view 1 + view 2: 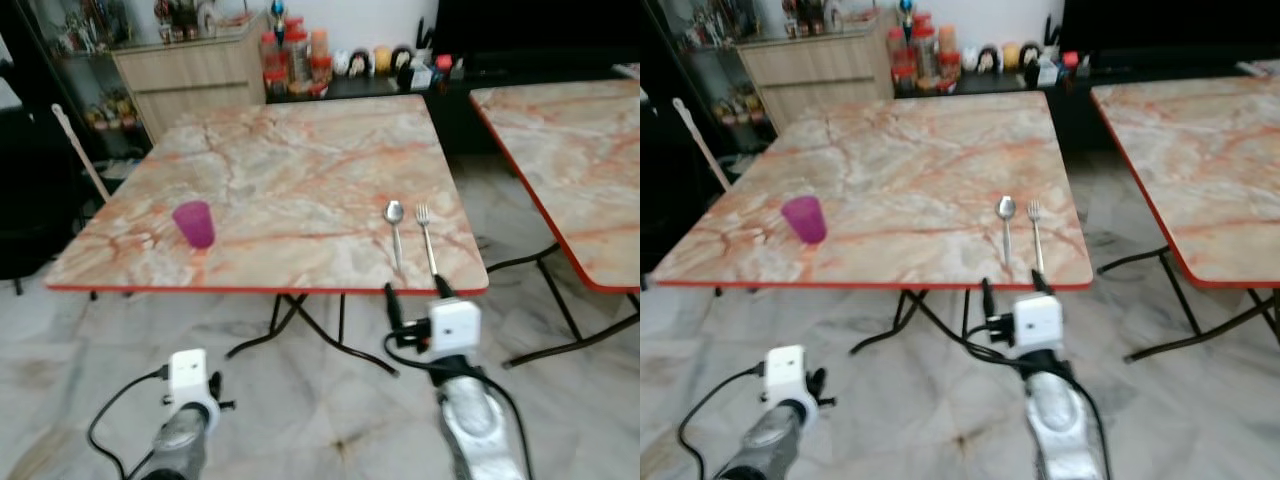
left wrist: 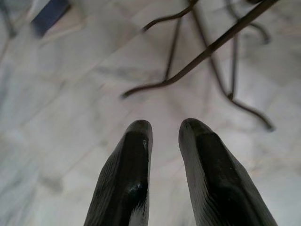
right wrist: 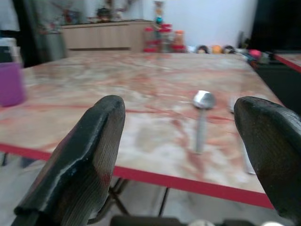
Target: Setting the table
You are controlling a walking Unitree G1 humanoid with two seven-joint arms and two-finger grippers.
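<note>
Marble-topped table [image 1: 300,170] across the centre of the head frames, red-edged, near edge running left to right above both arms. Spoon [image 1: 395,232] and fork [image 1: 427,238] lying side by side at lower right of the tabletop, close but apart, bowl and tines pointing away toward the top of frame, handles ending just short of the near edge. Long axes thus running near to far, roughly in line with the approach of the right arm. Purple cup [image 1: 195,223] upright at lower left of the tabletop, well apart from the cutlery.

Right gripper [image 1: 414,290] raised at lower centre-right, fingers spread wide and empty, tips at the table edge directly below the two handles. In the right wrist view, spoon [image 3: 202,113] seen between the spread fingers, straight ahead. Judged: cutlery lies dead ahead of this gripper and just beyond its tips; clearly the nearer arm.

Left gripper [image 2: 163,155] low at lower left, pointing at the floor beneath the table legs, fingers slightly parted with nothing between. Judged idle; cup on its side, but not yet addressed.
</note>
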